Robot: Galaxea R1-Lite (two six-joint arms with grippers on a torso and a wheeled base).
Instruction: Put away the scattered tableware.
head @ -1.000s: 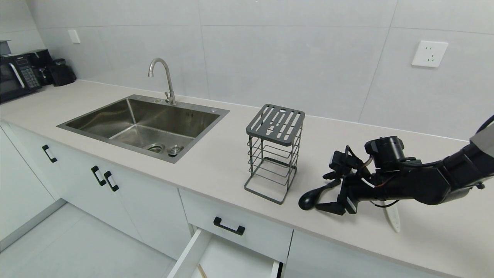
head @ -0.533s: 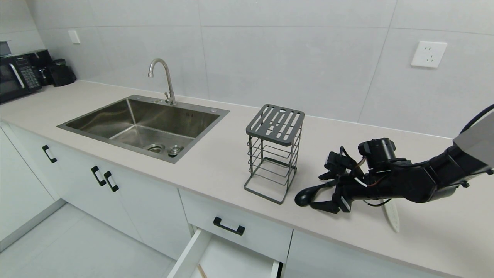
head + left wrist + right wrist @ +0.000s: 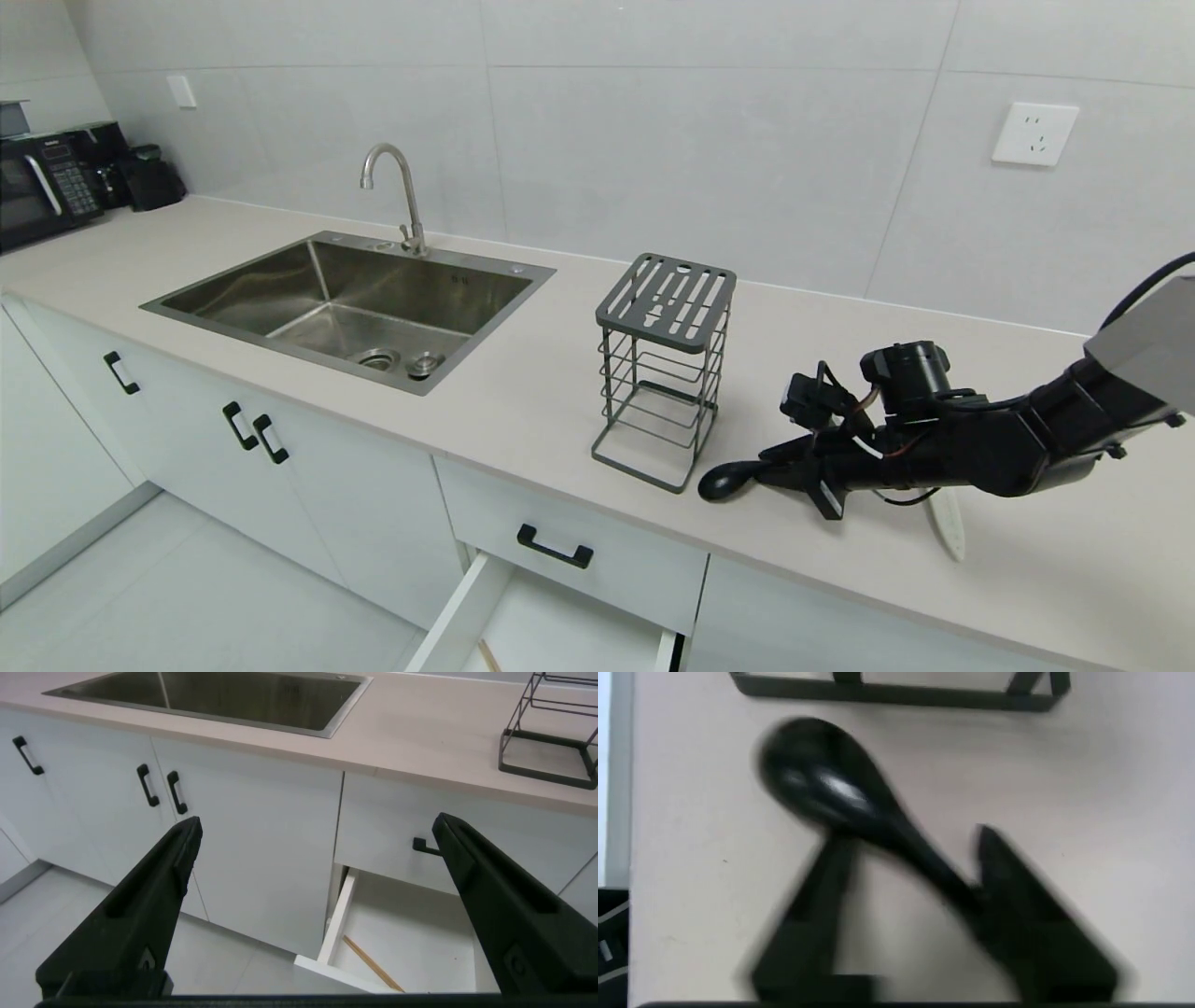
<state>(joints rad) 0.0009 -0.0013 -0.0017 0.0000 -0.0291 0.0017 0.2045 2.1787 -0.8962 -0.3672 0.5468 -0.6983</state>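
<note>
Right wrist view puts the black spoon [image 3: 836, 793] flat on the bench [image 3: 523, 401], just beside the wire rack [image 3: 665, 364]. Its handle runs slantwise between the parted fingers of my right end effector [image 3: 910, 849], and nothing is clamped yet. I judge I should square up to the handle, close on its middle, then lift level. My left end effector [image 3: 318, 826] hangs open.
</note>
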